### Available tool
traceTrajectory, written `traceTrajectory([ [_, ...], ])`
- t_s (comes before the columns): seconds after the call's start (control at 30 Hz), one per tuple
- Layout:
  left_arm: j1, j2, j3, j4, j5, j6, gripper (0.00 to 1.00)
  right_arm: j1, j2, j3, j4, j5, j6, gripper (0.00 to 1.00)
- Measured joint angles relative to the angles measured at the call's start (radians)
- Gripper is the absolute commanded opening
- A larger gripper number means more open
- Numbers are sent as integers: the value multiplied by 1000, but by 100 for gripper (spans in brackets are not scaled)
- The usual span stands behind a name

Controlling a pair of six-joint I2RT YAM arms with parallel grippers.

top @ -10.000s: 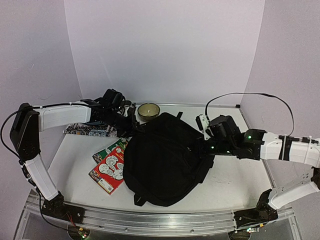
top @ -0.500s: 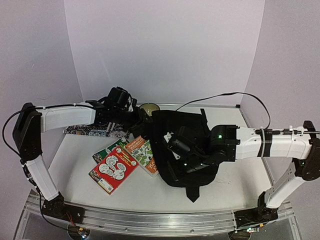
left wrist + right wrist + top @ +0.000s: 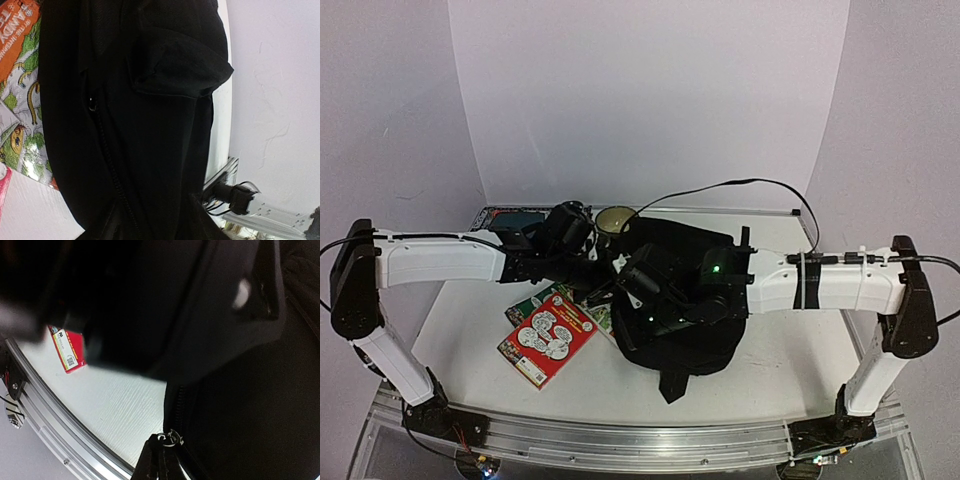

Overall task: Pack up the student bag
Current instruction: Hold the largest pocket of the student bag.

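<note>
The student bag point(image 3: 695, 300) is a big black soft backpack lying bunched in the middle of the table. It fills the left wrist view as the student bag point(image 3: 150, 125), with a zip line point(image 3: 107, 160) running down it. My right gripper point(image 3: 638, 287) reaches across the bag to its left side. In the right wrist view the right gripper point(image 3: 159, 444) is shut on the black zip pull point(image 3: 169, 438) at the bag's edge. My left gripper point(image 3: 603, 272) presses against the bag's left edge, its fingers lost in black fabric.
A red comic book point(image 3: 548, 338) lies front left of the bag, with a green and orange book point(image 3: 20, 75) beside it, partly under the arms. A cream bowl point(image 3: 617, 220) and a teal book point(image 3: 505, 214) sit at the back. The metal rail point(image 3: 60, 425) marks the near edge.
My right gripper has pulled the zip pull further left across the bag, and the bag has bunched up leftward. The left arm has swung lower and closer to the bag.
</note>
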Motion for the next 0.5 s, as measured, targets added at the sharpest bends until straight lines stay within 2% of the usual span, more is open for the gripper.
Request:
traceTrajectory([
  [0.07, -2, 2, 0, -3, -6, -5, 6, 0, 5, 8, 0, 0, -9, 0],
  [0.13, -3, 4, -5, -5, -16, -6, 0, 0, 5, 11, 1, 1, -18, 0],
  [0.33, 6, 4, -11, -8, -51, 29, 0, 0, -11, -6, 6, 4, -29, 0],
  [0.5, 55, 5, 11, -48, -42, 109, 0, -5, -97, -78, -16, 0, -40, 0],
])
